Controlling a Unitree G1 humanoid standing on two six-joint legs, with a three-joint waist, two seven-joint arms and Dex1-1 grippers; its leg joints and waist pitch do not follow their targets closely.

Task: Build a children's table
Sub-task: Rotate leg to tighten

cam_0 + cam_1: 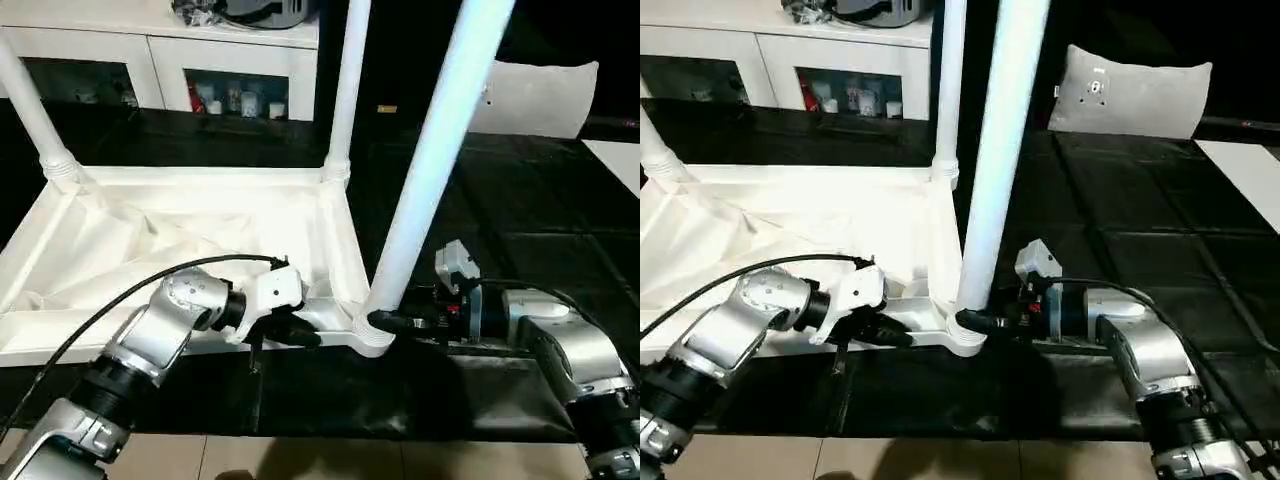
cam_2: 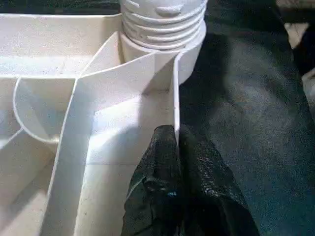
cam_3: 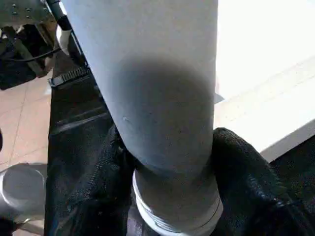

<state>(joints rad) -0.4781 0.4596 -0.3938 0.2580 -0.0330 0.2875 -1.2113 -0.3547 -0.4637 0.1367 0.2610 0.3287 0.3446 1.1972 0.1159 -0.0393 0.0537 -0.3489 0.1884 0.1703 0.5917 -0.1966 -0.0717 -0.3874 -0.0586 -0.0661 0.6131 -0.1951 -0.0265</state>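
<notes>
The children's table top [image 1: 200, 182] lies upside down on a black mat, ribbed underside up. Two white legs stand in its far corners: one on the left [image 1: 35, 120] and one on the right [image 1: 345, 90]. A third leg [image 1: 440, 150] rises, leaning right, from the near right corner socket [image 1: 372, 342]. My right gripper [image 1: 386, 322] clasps the base of this leg, with a black finger [image 3: 246, 182] pressed on each side of it. My left gripper [image 1: 298, 336] is shut on the thin near rim wall [image 2: 175, 98] of the top, just left of that socket.
White glass-door cabinets [image 1: 150, 55] line the back. A white pillow [image 1: 1130, 95] lies at the far right on the black mat [image 1: 520, 220]. Pale tiled floor [image 1: 300, 460] runs along the near edge. A cable [image 1: 120, 300] loops over my left forearm.
</notes>
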